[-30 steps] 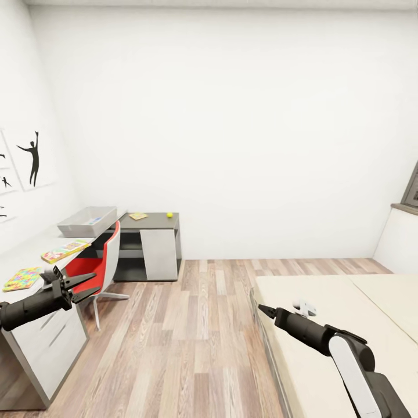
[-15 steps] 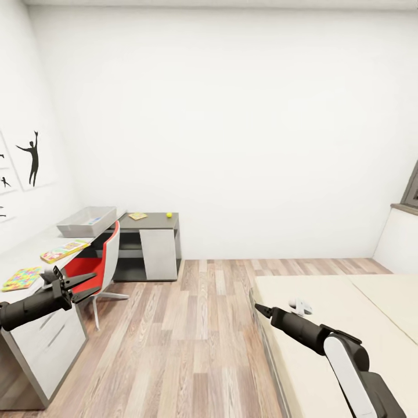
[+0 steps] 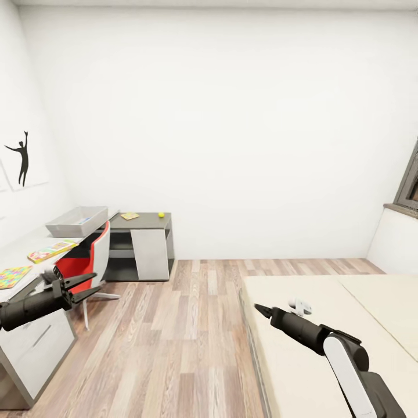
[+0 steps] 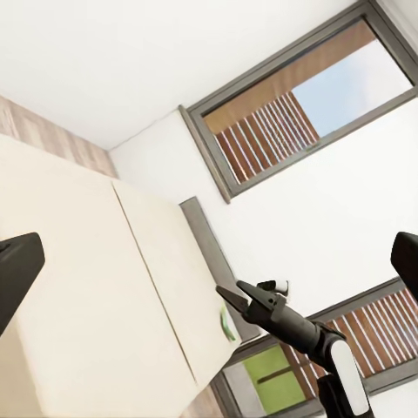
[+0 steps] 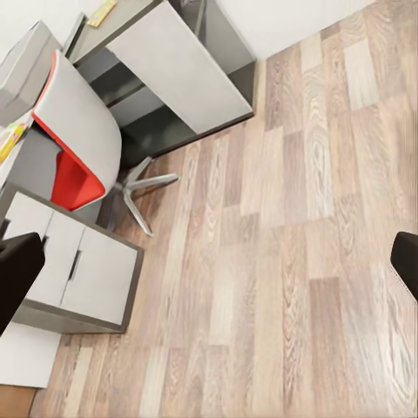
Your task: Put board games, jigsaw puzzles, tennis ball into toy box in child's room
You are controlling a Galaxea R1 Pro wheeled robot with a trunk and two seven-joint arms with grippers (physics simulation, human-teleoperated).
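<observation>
Pale wooden floor runs between the robot's two arms, which reach forward into a white-walled child's room. The left gripper (image 3: 81,287) has its fingers spread apart and holds nothing. The right gripper (image 3: 259,309) comes to a narrow dark tip; its wrist view shows finger ends far apart at the picture's edges, so it seems open and empty.

Just to the left of the left gripper lies the table (image 3: 23,249), a long pale grey desk. On it, nearest that gripper, is a jigsaw puzzle (image 3: 13,276) in bright interlocking colours. Beyond that lies a longer printed board game (image 3: 51,251), and farther still the toy box (image 3: 76,221), a shallow grey tray with something small and blue inside. A red chair (image 3: 81,264) stands just ahead of the left gripper. Well beyond, on a lower dark cabinet (image 3: 142,222), sit a small yellow tennis ball (image 3: 161,215) and a flat yellow item.

Beneath and to the right of the right gripper stretches the bed (image 3: 325,302), cream and flat; no game boxes are visible on its shown part.

The robot appears to be in transit between the furniture, carrying nothing. The next move likely calls for turning toward a toy and closing in to grasp it.
</observation>
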